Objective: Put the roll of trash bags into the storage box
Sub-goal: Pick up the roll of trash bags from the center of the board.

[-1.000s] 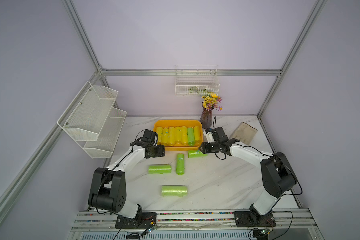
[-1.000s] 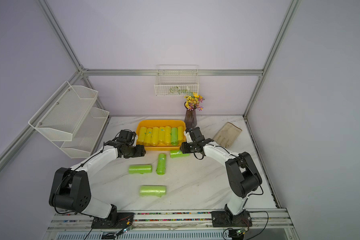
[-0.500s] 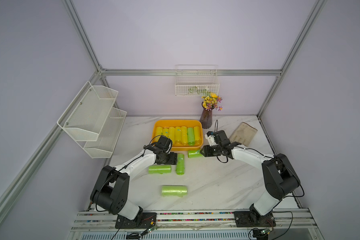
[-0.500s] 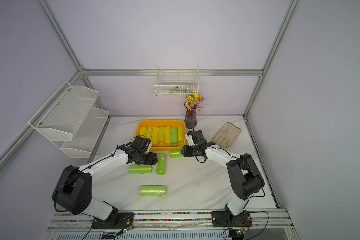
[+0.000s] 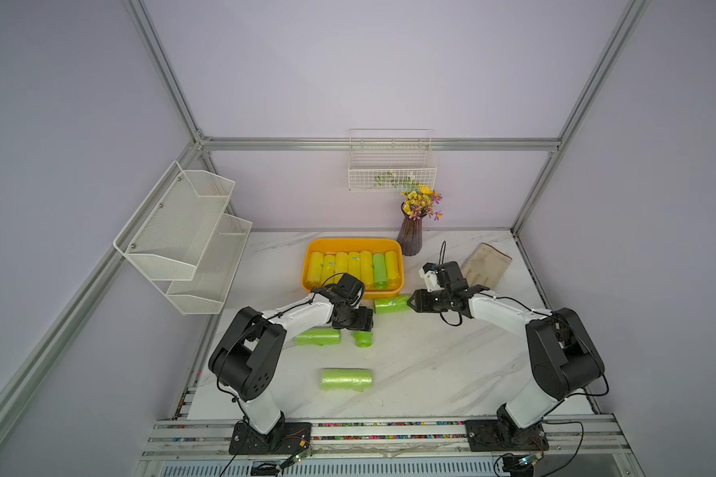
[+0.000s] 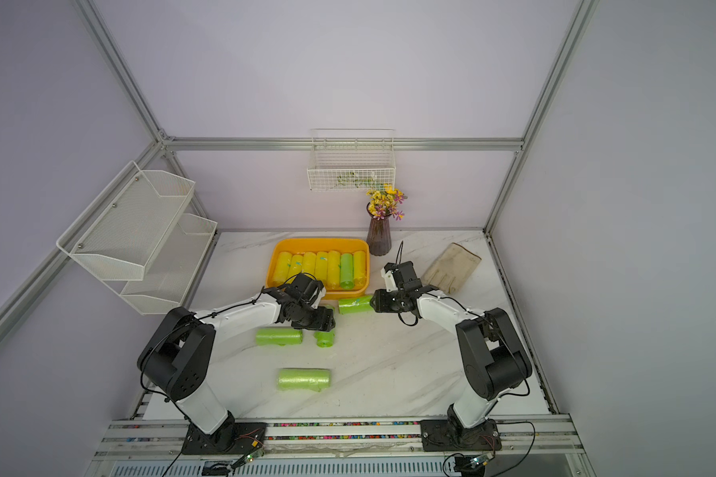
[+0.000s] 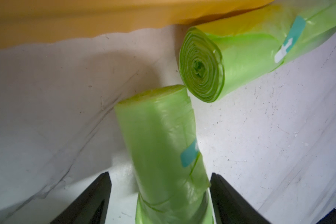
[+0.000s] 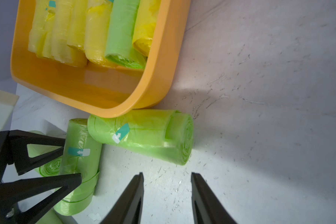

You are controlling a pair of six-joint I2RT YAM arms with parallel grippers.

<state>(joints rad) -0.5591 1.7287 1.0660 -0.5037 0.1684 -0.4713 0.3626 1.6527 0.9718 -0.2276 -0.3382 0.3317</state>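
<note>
Because the green roll (image 7: 159, 145) lies lengthwise between the fingers of the left gripper (image 7: 159, 174), with its long axis pointing away from the wrist toward the front wall of the storage box (image 7: 85, 21), the coming move looks to turn on a plain squeeze across the roll's width and a lift forward over that wall. The left gripper is spread astride the roll and not clamped on it. In the left wrist view 1 finger sits right at the roll's side, while a strip of worktop (image 7: 279, 135) shows between the roll and the other finger. In both top views the wrist covers most of this roll, so only its near end pokes out. Its far end comes just beside the end face of a 2nd roll (image 7: 241, 58) (touching or not, I cannot tell), which lies crosswise, tucked against the box's front wall. The right gripper (image 8: 166, 174) is partly spread and empty, aimed at that 2nd roll's other end from near by, so the left arm is plainly the nearer to the green roll. A 3rd roll (image 5: 317, 336) lies crosswise just beside the left wrist, and a 4th roll (image 5: 346, 379) lies apart, nearer the robot's bases. The storage box holds 7 rolls (image 8: 97, 38) side by side, 6 yellow and 1 green, with a bare strip of floor along its front wall.
</note>
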